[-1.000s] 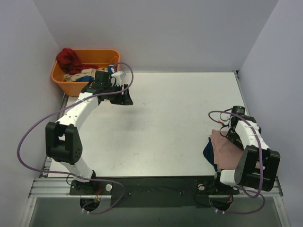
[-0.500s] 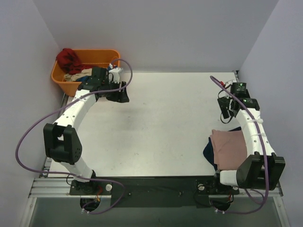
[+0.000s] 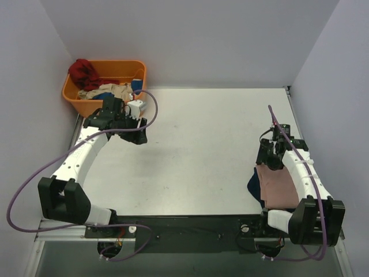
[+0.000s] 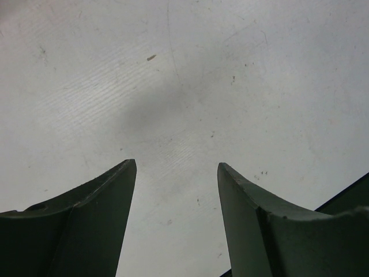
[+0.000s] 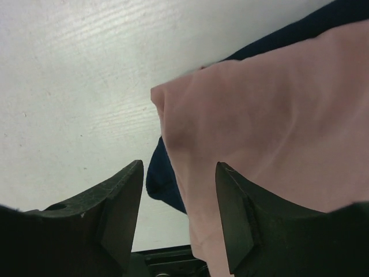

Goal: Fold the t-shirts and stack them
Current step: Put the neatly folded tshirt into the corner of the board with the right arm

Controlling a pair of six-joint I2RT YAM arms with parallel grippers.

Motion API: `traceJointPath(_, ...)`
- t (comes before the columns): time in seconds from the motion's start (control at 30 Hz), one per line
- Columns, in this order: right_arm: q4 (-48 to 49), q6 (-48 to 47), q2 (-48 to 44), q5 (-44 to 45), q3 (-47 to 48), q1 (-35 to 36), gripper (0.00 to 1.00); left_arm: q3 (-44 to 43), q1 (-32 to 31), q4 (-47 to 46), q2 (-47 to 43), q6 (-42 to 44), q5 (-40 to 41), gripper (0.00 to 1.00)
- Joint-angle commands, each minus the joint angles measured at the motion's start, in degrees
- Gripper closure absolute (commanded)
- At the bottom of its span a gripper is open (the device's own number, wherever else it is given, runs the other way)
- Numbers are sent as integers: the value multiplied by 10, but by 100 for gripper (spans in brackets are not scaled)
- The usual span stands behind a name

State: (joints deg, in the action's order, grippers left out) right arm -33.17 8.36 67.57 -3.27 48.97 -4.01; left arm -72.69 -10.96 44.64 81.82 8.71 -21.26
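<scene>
Two folded t-shirts lie stacked at the table's near right: the dusty-pink t-shirt (image 3: 279, 187) on top, the dark navy t-shirt (image 3: 252, 186) poking out beneath on its left. My right gripper (image 3: 270, 159) hovers over the stack's far-left corner. In the right wrist view its jaws (image 5: 179, 167) stand open and hold nothing. The pink cloth (image 5: 259, 115) and a navy fold (image 5: 164, 179) lie just beyond the fingertips. My left gripper (image 3: 140, 130) is at the far left of the table. It is open (image 4: 176, 167) over bare tabletop with nothing between its fingers.
An orange basket (image 3: 72, 95) with red, beige and blue clothes stands at the far left corner, just behind the left arm. White walls close in the table on three sides. The dark front rail (image 5: 167, 254) runs just past the stack.
The left gripper drew back from the basket toward the near side. The right gripper swung out to the far side, then came back down over the stack's corner with narrower jaws.
</scene>
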Motion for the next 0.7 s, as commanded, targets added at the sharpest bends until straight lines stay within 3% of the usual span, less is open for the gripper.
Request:
traceJointPath(0.0,21,80,17,-8,-21,21,51,23,7,2,-33,21,16,31)
traceJointPath(0.07,50,75,33,16,-27,25,55,31,6,-1,-39,22,17,31)
traceJointPath(0.2,64,65,109,62,-3,25,74,42,11,-4,-54,24,32,31)
traceJointPath(0.3,65,58,161,49,21,25,94,54,22,-6,-66,26,39,31)
traceJointPath(0.37,68,60,179,21,31,30,100,64,27,-9,-75,26,40,30)
traceJointPath(0.53,72,80,201,0,54,55,99,79,31,-12,-86,32,42,29)
traceJointPath(0.6,66,87,200,3,61,57,89,83,31,-14,-88,32,38,29)
traceJointPath(0.67,58,76,185,1,68,58,62,90,33,-16,-94,32,31,29)
